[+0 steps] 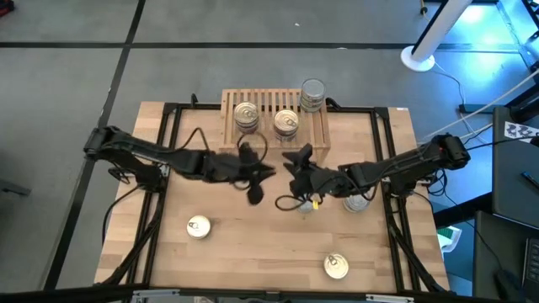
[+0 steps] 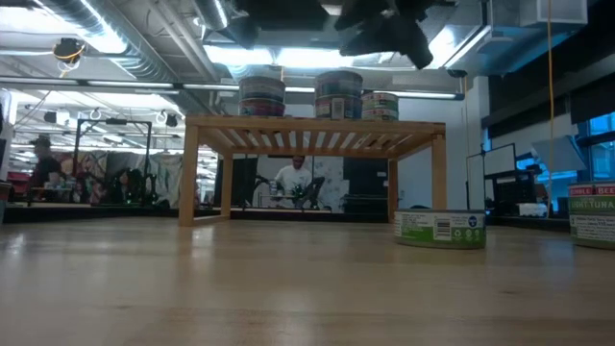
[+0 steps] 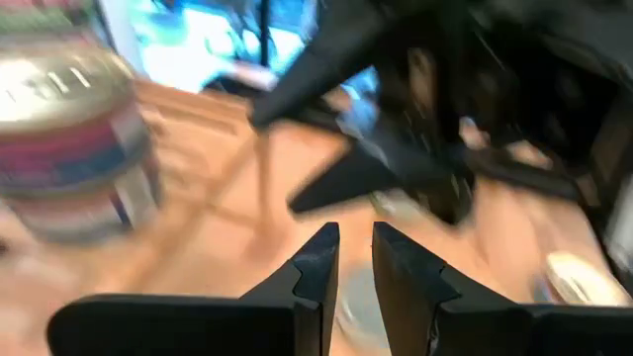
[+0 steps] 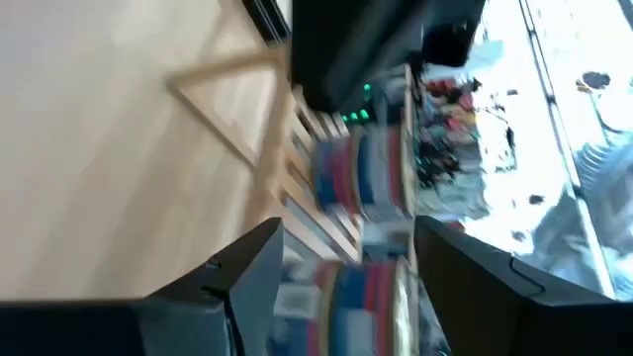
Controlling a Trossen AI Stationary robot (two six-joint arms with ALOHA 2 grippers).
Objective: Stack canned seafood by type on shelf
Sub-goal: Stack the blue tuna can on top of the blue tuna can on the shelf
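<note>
Shelf at counter's far edge bearing three stacks of cans, left pincer nearly shut, empty, right pincer open, empty

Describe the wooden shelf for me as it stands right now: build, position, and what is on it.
The shelf is a small low stand of light wood with a slatted top and plain side legs, upright at the table's far edge, centre. Three stacks of cans rest on its top: gold-lidded ones left and middle, a silver-lidded one at the right rear corner. Beneath it, the space is open. Neither gripper touches it.
</note>
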